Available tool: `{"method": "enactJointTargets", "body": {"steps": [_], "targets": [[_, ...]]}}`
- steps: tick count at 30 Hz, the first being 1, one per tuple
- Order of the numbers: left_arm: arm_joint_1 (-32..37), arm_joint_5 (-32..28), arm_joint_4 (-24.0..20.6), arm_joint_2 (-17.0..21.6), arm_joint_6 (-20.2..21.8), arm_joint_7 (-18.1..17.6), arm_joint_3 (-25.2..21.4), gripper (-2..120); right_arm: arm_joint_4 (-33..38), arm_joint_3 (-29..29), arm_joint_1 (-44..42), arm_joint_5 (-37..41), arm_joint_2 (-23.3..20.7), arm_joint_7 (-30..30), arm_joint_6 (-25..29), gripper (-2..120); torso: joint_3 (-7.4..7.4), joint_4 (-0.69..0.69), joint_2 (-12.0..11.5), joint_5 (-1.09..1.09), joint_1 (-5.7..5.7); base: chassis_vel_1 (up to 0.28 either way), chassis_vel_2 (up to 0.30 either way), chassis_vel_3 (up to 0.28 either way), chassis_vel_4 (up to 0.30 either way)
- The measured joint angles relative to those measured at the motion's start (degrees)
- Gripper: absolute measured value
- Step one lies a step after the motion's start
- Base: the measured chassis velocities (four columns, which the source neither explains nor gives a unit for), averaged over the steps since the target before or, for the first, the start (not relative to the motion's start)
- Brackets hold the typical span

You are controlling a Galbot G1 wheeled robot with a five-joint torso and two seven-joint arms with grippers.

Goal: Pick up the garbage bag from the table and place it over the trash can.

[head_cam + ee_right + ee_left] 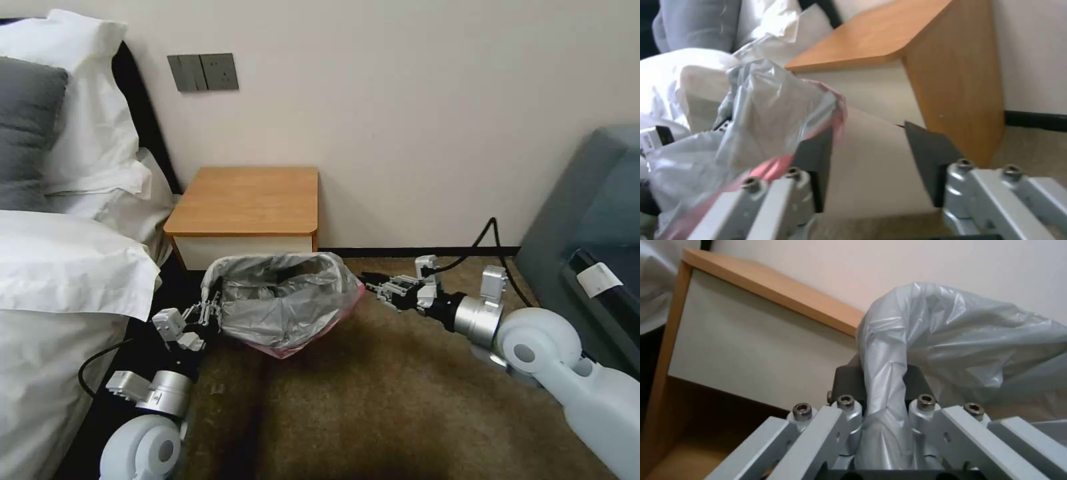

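Left gripper (882,426) nearest lens: fingers pinched together on twisted fold of garbage bag (951,340), plastic bunched between dark pads. In head view left gripper (208,312) sits at bag's left edge, beside bed (60,280). Garbage bag (283,300) (grey, pink rim showing low) draped open over trash can (871,166), on carpet (400,400) just before table (250,200). Right gripper (379,288) at bag's right edge, fingers spread apart, pads (931,156) flanking cream bin wall, not holding bag.
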Motion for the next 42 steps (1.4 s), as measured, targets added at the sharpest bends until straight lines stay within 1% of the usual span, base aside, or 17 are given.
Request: {"method": "enactJointTargets", "body": {"steps": [2,3,7,8,11,12,14,16,18,25,30,32,33,36,38,40,42], "targets": [[-0.2,-0.1,0.0,0.0,0.1,-0.4,-0.1,9,1.8,2.5,-3.7,2.0,0.3,1.6,1.5,59,0.00,0.00,0.0,0.00,0.00,0.000,0.000,0.000,0.000],[-0.2,-0.1,0.0,0.0,0.1,-0.4,-0.1,9,1.8,2.5,-3.7,2.0,0.3,1.6,1.5,59,0.00,0.00,0.0,0.00,0.00,0.000,0.000,0.000,0.000],[-0.6,-0.6,0.0,0.0,0.4,-0.9,-0.6,9,6.5,6.6,-10.5,13.5,3.4,5.7,1.0,77,0.00,-0.01,0.0,0.00,0.00,0.000,0.000,0.000,0.000],[-0.6,-0.6,0.0,0.0,0.4,-0.9,-0.6,9,6.5,6.6,-10.5,13.5,3.4,5.7,1.0,77,0.00,-0.01,0.0,0.00,0.00,0.000,0.000,0.000,0.000],[-0.6,-0.9,0.0,-0.1,0.5,-1.0,-0.8,9,10.1,6.7,-11.7,25.5,9.1,12.2,1.0,92,0.00,0.00,0.0,-0.01,0.00,0.000,0.000,0.000,0.000],[-0.6,-0.9,0.0,-0.1,0.5,-1.0,-0.8,9,10.1,6.7,-11.7,25.5,9.1,12.2,1.0,92,0.00,0.00,0.0,-0.01,0.00,0.000,0.000,0.000,0.000],[-0.6,-1.1,-0.1,-0.1,0.5,-1.1,-0.9,9,10.9,5.6,-11.6,29.3,12.5,14.5,1.4,98,0.00,0.00,0.0,-0.02,0.00,0.000,0.000,0.000,0.000],[-0.6,-1.4,-0.4,-0.1,0.6,-1.1,-1.1,9,10.7,4.3,-11.4,30.2,15.5,15.5,1.5,100,0.00,0.01,0.0,0.01,0.00,0.000,0.000,0.000,0.000],[-0.6,-1.5,-0.5,-0.1,0.7,-1.1,-1.2,9,10.6,3.8,-11.5,30.4,16.5,16.0,1.5,100,0.00,0.00,0.0,-0.01,0.00,0.000,0.000,0.000,0.000],[-0.6,-1.8,-1.0,0.0,0.8,-1.1,-1.7,9,9.8,2.2,-12.4,30.3,20.5,17.4,1.5,100,0.00,0.00,0.0,-0.01,0.00,0.000,0.000,0.000,0.000],[-0.6,-1.7,-1.1,-0.1,0.8,-1.1,-1.7,9,9.5,1.9,-12.4,30.2,21.2,17.6,1.5,98,0.00,0.00,0.0,-0.01,0.00,0.000,0.000,0.000,0.000],[-0.6,-1.7,-1.1,-0.2,0.8,-1.1,-1.6,9,9.4,1.7,-12.3,30.0,21.4,17.6,1.5,91,0.00,0.00,0.0,-0.01,0.00,0.000,0.000,0.000,0.000],[-0.7,-1.7,-1.0,-0.2,0.8,-1.1,-1.5,9,9.3,1.6,-12.3,29.8,21.5,17.6,1.5,84,0.00,0.00,0.0,0.00,0.00,0.000,0.000,0.000,0.000],[-0.8,-1.7,-1.0,-0.2,0.9,-1.1,-1.4,9,9.1,1.4,-12.3,29.4,21.7,17.6,1.5,77,0.00,0.00,0.0,0.00,0.00,0.000,0.000,0.000,0.000],[-0.9,-1.6,-1.1,-0.1,0.9,-1.1,-1.4,9,9.0,1.2,-12.1,29.1,21.9,17.5,1.5,65,0.00,0.00,0.0,0.01,0.00,0.000,0.000,0.000,0.000],[-0.9,-1.6,-1.0,-0.1,1.0,-1.1,-1.5,9,9.0,1.1,-12.0,29.1,21.9,17.5,1.5,62,0.00,0.00,0.0,0.00,0.00,0.000,0.000,0.000,0.000],[-1.0,-1.6,-1.0,0.0,1.0,-1.1,-1.6,9,9.0,1.0,-12.0,29.0,21.9,17.5,1.5,52,0.00,0.00,0.0,0.00,0.00,0.000,0.000,0.000,0.000]]}}
